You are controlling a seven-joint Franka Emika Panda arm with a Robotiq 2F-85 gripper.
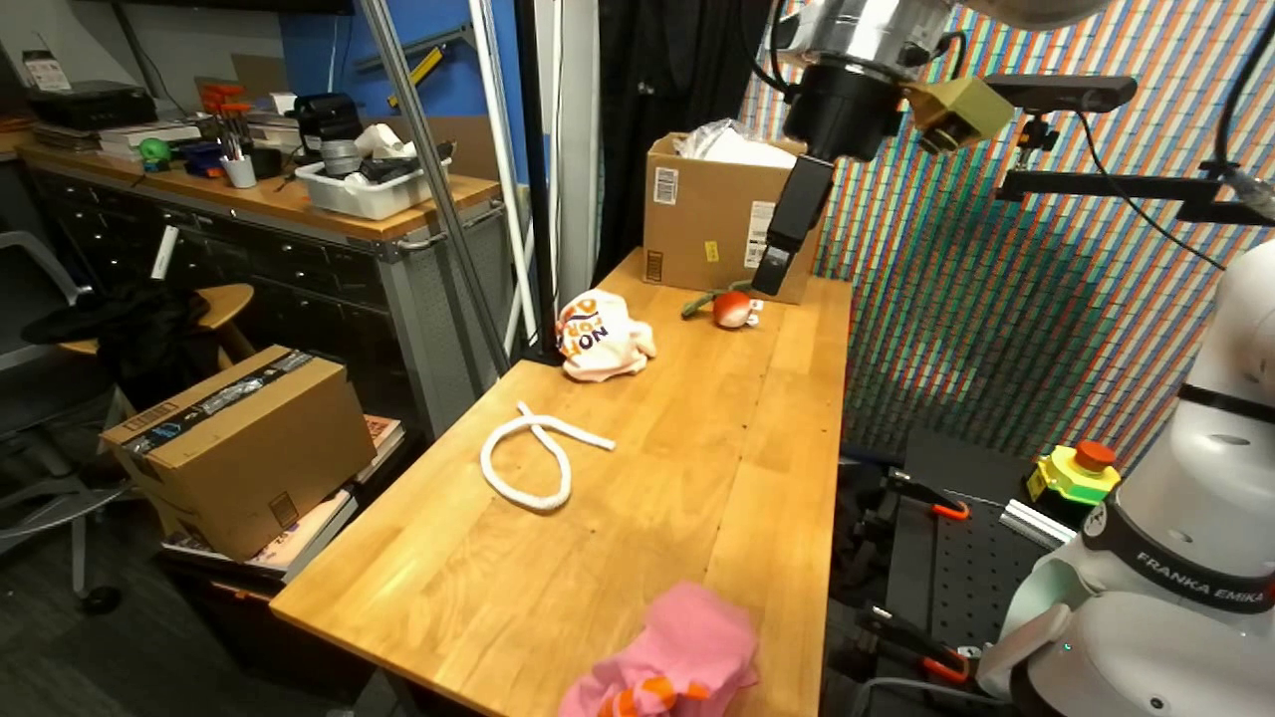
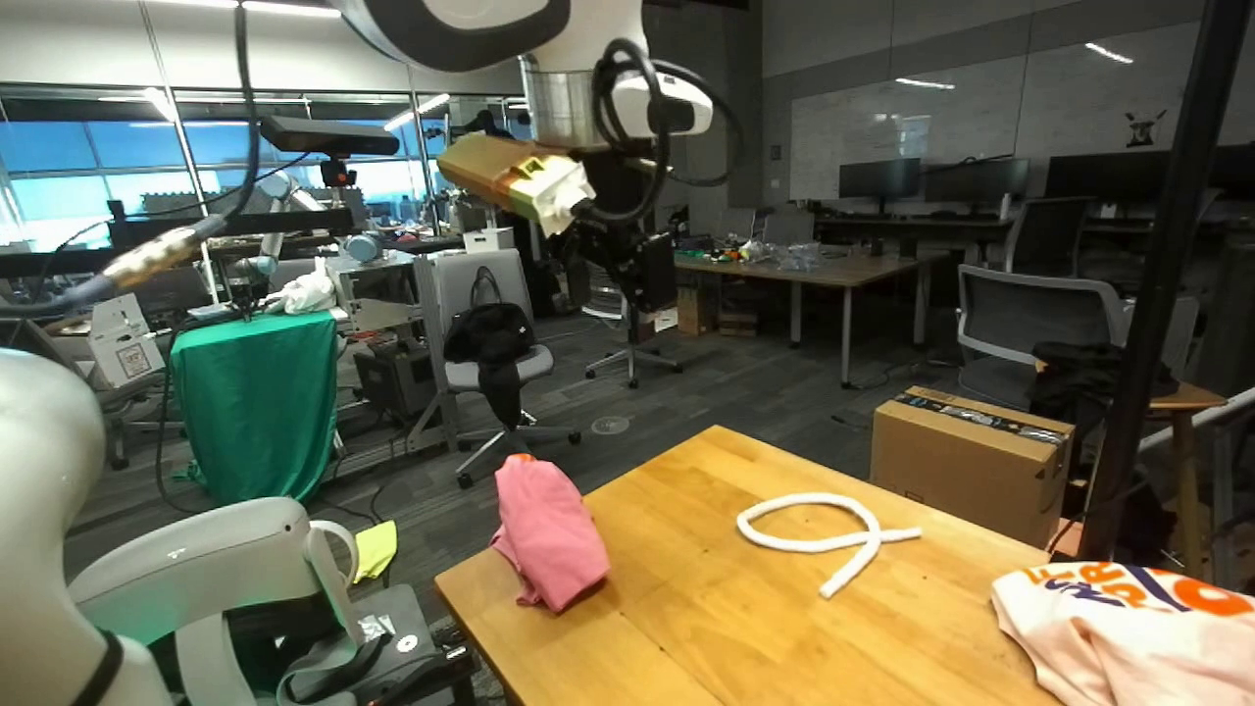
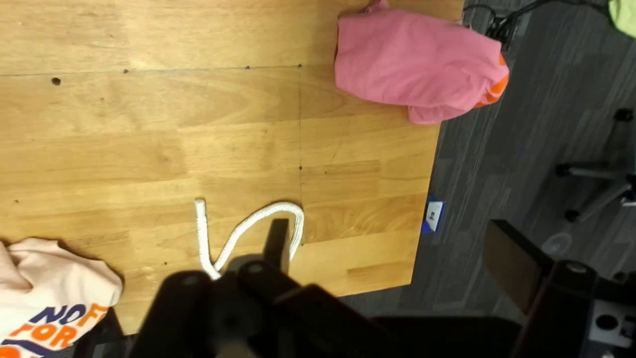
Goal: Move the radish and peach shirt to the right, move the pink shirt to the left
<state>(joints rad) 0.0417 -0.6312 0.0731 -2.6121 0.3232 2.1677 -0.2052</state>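
In an exterior view, the gripper (image 1: 773,271) partly hides an open cardboard box (image 1: 702,219) at the far end of the wooden table (image 1: 667,478). The radish (image 1: 732,309) lies just before the box, the peach shirt (image 1: 604,341) sits bundled by the left edge, a white rope (image 1: 539,502) loops nearer, and the pink shirt (image 1: 692,637) lies crumpled at the near end.

From here I see a wooden desk (image 1: 647,528) with the pink shirt (image 3: 412,64) at one end. A white rope (image 2: 873,537) lies looped near the peach shirt (image 1: 605,341). The radish (image 1: 732,310) sits beside a cardboard box (image 1: 697,221).
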